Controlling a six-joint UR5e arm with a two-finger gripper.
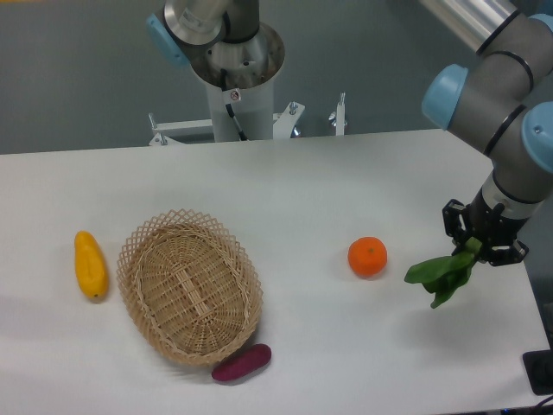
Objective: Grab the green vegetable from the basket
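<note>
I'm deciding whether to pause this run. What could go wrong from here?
The gripper pinches the bok choy only at its stem end, with the leaves hanging free, so it might slip out. It also hangs near the table's right edge; if dropped, it would land on the table.
</note>
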